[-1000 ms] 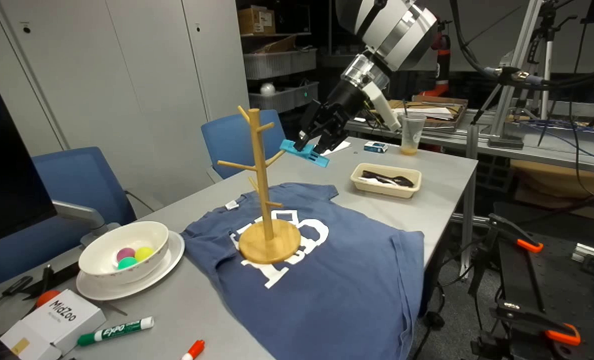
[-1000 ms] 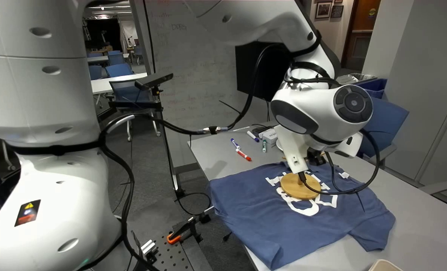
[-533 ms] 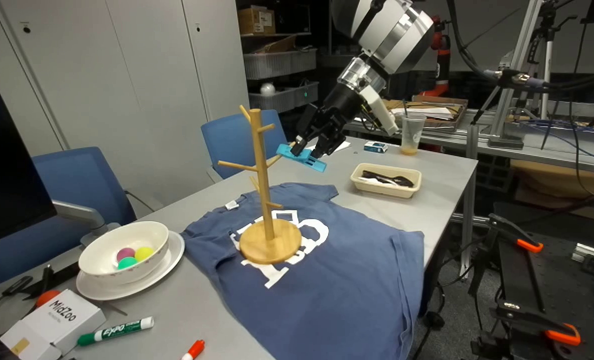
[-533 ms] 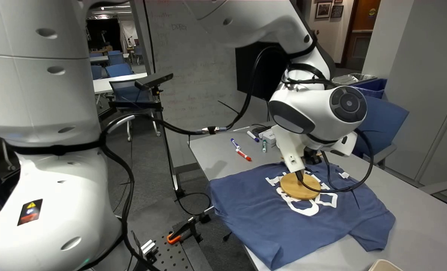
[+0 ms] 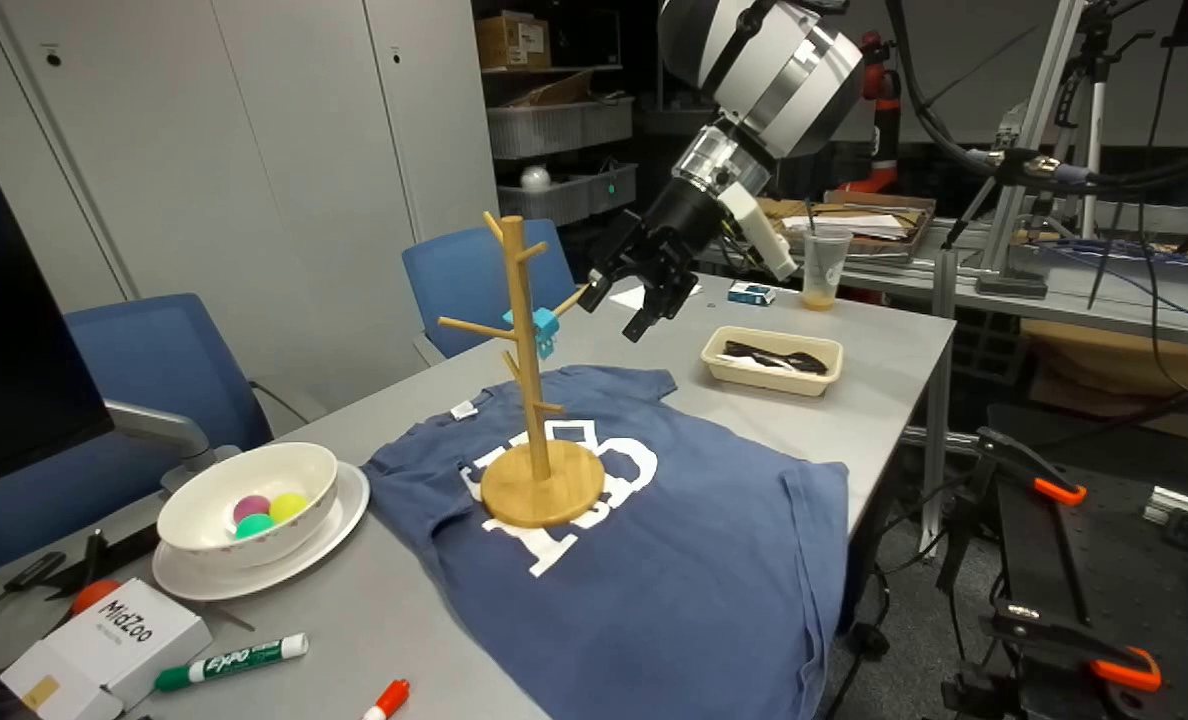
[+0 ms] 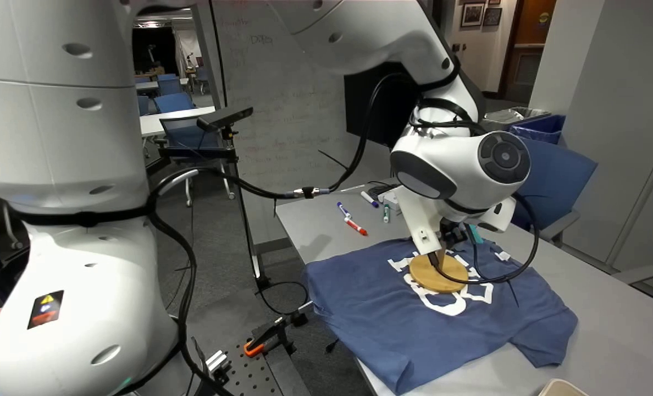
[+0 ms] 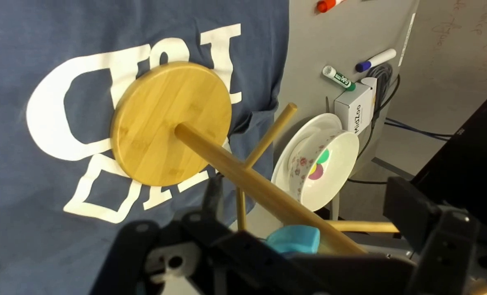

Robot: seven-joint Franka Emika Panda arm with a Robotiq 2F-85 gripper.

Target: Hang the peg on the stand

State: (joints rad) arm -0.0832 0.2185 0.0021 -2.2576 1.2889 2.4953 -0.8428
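The light-wood stand [image 5: 542, 505] is upright on the table, its round base [image 6: 435, 273] showing in both exterior views. A small teal-blue peg [image 5: 546, 325] is on one of its angled arms, close by the pole, with part of it hanging below that arm. My gripper [image 5: 616, 309] is open just beyond that arm's tip, apart from the peg, with nothing between its fingers. In the wrist view only one end of the peg [image 7: 294, 239] shows beside the pole [image 7: 264, 186]; the black gripper parts hide the rest. An exterior view shows just a sliver of the peg [image 6: 476, 234] behind the wrist.
A blue T-shirt [image 5: 694, 520] lies flat beneath the stand. To one side are a white bowl [image 5: 189, 530] with coloured balls, a white box [image 5: 129, 635] and a green marker [image 5: 234, 662]. A beige tray [image 5: 774, 380] with black cutlery stands behind the shirt.
My gripper has opened and let go of the peg. The peg has swung from between the fingers to the stand's arm near the pole. The gripper has shifted only slightly.
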